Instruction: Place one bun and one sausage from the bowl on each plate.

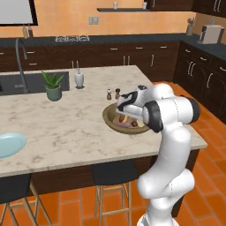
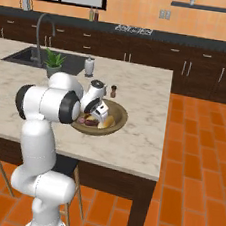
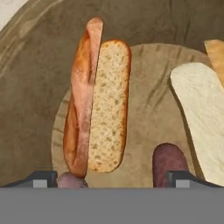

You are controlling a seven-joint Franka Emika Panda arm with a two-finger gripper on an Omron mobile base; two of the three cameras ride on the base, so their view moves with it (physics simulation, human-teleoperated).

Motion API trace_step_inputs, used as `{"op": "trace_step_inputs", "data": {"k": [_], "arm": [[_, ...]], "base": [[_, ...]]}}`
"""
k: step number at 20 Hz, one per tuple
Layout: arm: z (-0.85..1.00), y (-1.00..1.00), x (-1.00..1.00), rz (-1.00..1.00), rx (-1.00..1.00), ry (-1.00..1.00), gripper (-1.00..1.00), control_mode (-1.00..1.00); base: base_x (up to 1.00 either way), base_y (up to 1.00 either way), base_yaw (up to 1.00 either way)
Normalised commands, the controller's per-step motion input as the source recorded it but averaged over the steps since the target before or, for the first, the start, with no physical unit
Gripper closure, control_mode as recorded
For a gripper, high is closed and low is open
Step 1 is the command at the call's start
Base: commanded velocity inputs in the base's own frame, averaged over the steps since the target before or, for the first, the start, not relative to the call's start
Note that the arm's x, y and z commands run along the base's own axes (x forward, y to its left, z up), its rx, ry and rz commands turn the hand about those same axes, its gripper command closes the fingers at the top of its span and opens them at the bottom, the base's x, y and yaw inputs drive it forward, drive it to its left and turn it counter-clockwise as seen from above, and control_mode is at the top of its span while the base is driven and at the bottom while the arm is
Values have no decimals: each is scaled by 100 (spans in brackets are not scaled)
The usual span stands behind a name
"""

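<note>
Bun: a split tan bun (image 3: 105,105) lies on the floor of the bowl (image 1: 110,120), straight ahead of the hand; a paler one (image 3: 199,118) lies beside it on one side.
Sausage: one dark red sausage (image 3: 168,162) pokes up right next to one fingertip; another end (image 3: 70,179) shows near the other fingertip, tucked under the split bun.
Bowl: on the marble worktop (image 1: 66,128), near its front edge, close to the robot.
Hand: the hand (image 3: 111,178) is down inside the bowl, spread wide, grasping nothing.
Plate: a pale blue plate (image 1: 9,145) sits at the far left of the worktop, well apart from the bowl, with nothing on it.
Nearby: two small shakers (image 1: 113,94) stand just behind the bowl; a potted plant (image 1: 53,86) sits further back by the sink.
Risk: I'd say the fingers could close on bun and sausage together, since they lie touching, or nudge the bun aside and grip only its edge, which might slip on the long carry to the plate.
</note>
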Motion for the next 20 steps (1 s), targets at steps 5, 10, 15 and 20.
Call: {"op": "trace_step_inputs", "data": {"k": [5,10,15,20], "arm": [[-52,1,27,-1,1,0,100,-100],[-47,2,34,-1,-2,-2,100,-100],[-6,1,7,-2,0,0,100,-100],[88,0,-36,-1,3,1,100,-100]], "base": [[0,0,0],[0,0,0],[0,0,0],[0,0,0]]}}
